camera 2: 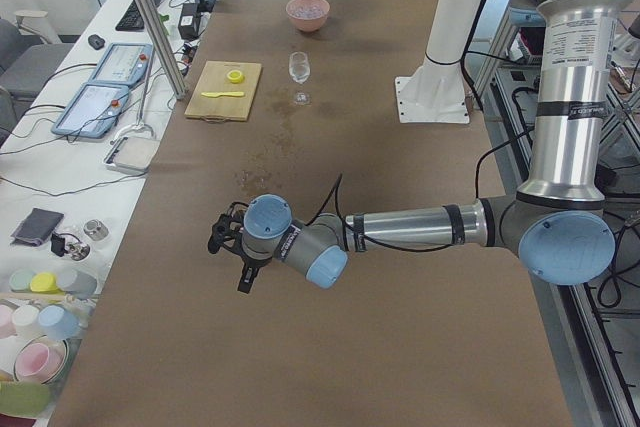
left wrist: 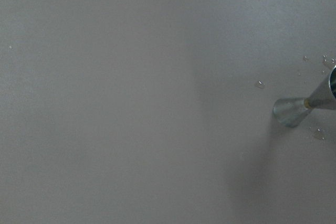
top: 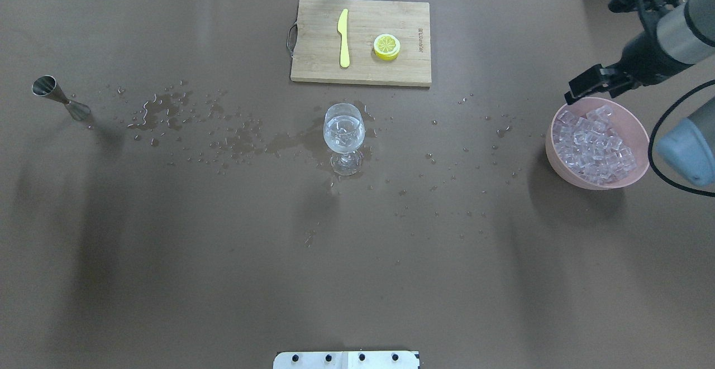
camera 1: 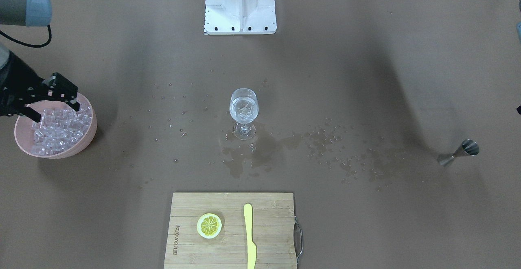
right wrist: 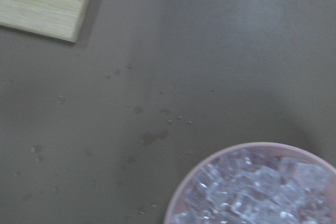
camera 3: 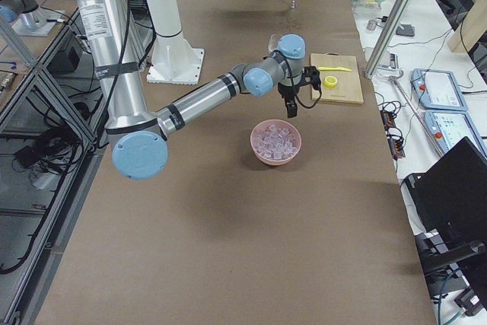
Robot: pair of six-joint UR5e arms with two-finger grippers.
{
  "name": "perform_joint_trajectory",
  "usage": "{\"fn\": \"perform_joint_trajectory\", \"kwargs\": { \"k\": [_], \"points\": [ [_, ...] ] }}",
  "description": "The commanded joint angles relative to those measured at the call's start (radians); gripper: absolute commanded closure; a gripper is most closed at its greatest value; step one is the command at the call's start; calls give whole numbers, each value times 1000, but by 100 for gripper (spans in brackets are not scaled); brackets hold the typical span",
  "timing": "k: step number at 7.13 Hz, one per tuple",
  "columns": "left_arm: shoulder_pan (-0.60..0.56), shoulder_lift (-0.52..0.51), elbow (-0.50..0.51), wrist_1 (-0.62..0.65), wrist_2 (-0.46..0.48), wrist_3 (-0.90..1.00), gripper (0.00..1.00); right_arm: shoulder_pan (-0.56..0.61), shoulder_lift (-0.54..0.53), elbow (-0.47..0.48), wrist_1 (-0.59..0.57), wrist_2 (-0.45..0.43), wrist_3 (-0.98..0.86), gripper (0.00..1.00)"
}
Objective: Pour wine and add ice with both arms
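- The right pincer (camera 1: 57, 113) moves spread wide, empty, beside the pink bowl (top: 560, 163).
- The wine (top: 343, 133) sits in the mid-desk glass (top: 346, 163).
- The left pincer (camera 2: 238, 252): spread wide.

jigger (camera 1: 458, 154): shiny metal | board (camera 1: 268, 228): wood | ice (top: 595, 145): glassy | table (camera 1: 366, 77): matt

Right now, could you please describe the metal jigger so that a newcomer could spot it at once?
In the overhead view, start at the wooden cutting board at the table's far edge and drop to the wine glass in front of it. Follow the spilled drops leftwards to their end: the jigger stands there alone, a silvery double cone, metal where the glass is clear.
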Motion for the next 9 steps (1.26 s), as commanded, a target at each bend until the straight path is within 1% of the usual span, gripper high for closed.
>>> {"fn": "perform_joint_trajectory", "kwargs": {
  "k": [1,2,4,5,6,9],
  "points": [
    [1,-8,7,6,-3,0,2,162,-155,-5,-22,47,-329,0],
    [1,-7,10,8,-5,0,2,199,-206,-22,-24,45,-441,0],
    [0,4,10,8,-8,0,2,224,-207,-105,-16,47,-555,0],
    [1,-5,7,46,-29,0,2,227,-199,-116,-13,44,-571,0],
    [0,-31,-2,107,-72,1,2,227,-196,-116,-16,44,-571,0],
    [1,-54,7,130,-80,12,2,227,-176,-133,-18,38,-570,0]
  ]
}}
